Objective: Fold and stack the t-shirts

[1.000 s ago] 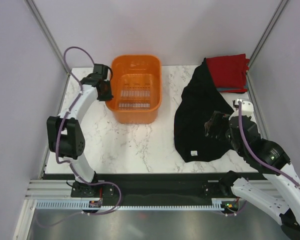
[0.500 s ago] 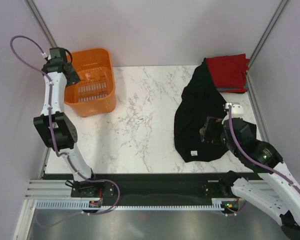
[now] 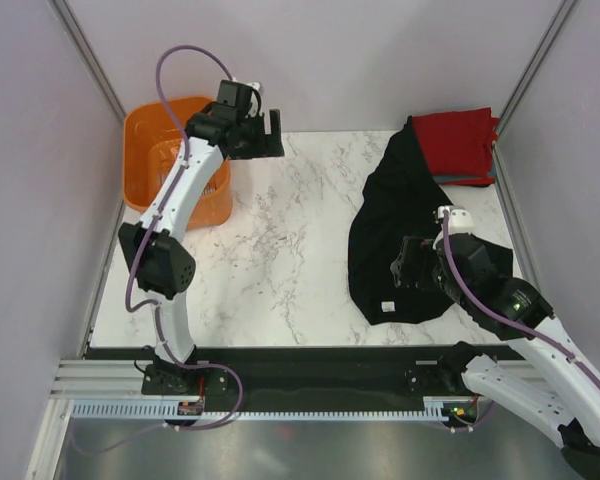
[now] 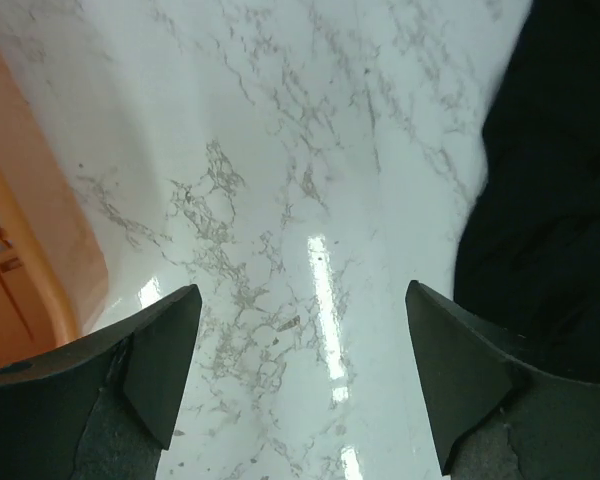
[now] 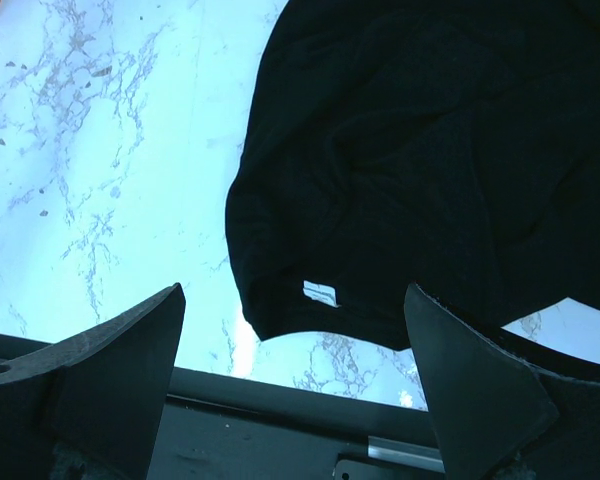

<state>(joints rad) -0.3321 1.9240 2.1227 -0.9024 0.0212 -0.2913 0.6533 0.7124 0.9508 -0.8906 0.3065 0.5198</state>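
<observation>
A large black t-shirt lies crumpled on the right half of the marble table, its small white tag near the front hem. A folded red t-shirt sits at the back right corner, with a thin grey-blue edge showing under it. My right gripper hovers open over the black t-shirt's near part, nothing between its fingers. My left gripper hangs open above the bare table at the back, left of the black t-shirt, holding nothing.
An orange plastic basket stands at the back left corner against the wall, seen at the left edge of the left wrist view. A dark rail runs along the table's front edge. Frame posts flank both sides.
The left arm carried the orange basket from the table's middle back to the far left corner, let it go and swung right with open jaws. The right gripper drifted slightly left over the black t-shirt.
</observation>
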